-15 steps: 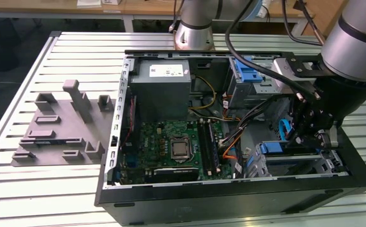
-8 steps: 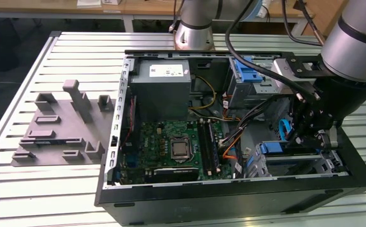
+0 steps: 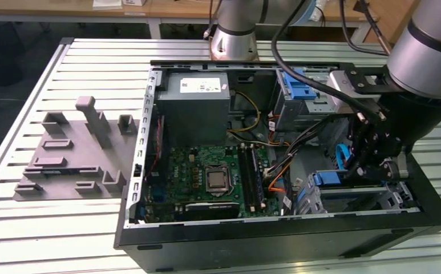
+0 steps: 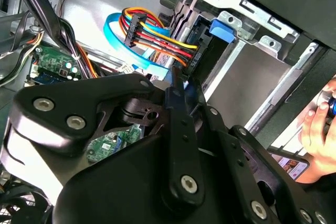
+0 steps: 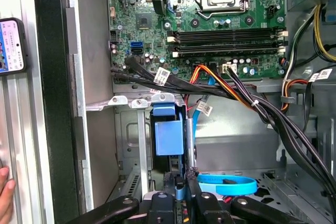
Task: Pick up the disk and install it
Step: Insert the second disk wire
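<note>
My gripper [image 3: 370, 165] hangs inside the open computer case [image 3: 281, 242], above the drive cage [image 3: 357, 197] at the exterior view's right. In both wrist views its fingers are close together on a thin upright part with a blue edge, which looks like the disk [image 5: 189, 153] seen edge-on. The gripper [image 5: 181, 190] stands in line with the cage's slot, right beside the cage's blue latch [image 5: 168, 132]. In the second wrist view the gripper's fingers are at the end of the disk in the cage [image 4: 252, 77]. Most of the disk is hidden.
Cable bundles [image 5: 252, 103] and a blue flat cable [image 5: 226, 186] cross close to the gripper. The motherboard [image 3: 209, 174], the power-supply box [image 3: 197, 108] and a second cage [image 3: 304, 91] lie in the case. A person's hand [image 4: 317, 124] and a phone [image 5: 11, 45] are outside it. A grey fixture [image 3: 76, 148] sits on the table.
</note>
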Tool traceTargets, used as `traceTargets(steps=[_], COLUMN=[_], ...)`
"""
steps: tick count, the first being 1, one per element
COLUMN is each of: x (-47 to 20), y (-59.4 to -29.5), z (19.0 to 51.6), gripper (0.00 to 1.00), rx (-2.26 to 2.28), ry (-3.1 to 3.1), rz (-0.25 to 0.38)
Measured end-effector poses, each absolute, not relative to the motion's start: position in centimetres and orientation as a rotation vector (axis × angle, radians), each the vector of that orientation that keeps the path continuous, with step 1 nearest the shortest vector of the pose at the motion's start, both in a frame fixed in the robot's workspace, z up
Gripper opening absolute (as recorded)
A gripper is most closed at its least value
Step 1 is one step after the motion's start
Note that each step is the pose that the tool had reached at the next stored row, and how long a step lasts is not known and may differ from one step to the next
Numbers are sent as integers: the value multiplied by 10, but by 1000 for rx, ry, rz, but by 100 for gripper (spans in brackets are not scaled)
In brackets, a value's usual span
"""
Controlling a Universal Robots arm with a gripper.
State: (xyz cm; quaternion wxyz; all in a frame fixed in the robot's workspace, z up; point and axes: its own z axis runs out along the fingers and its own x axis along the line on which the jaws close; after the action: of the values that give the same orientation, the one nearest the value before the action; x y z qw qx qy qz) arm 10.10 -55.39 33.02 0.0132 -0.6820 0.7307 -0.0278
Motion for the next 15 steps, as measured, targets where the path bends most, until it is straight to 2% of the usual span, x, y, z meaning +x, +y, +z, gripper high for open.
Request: traceTargets(steps=[15], x=[101], y=[-554], z=[343], gripper=[24], rx=[-2125], ry=[2277], rz=[-85])
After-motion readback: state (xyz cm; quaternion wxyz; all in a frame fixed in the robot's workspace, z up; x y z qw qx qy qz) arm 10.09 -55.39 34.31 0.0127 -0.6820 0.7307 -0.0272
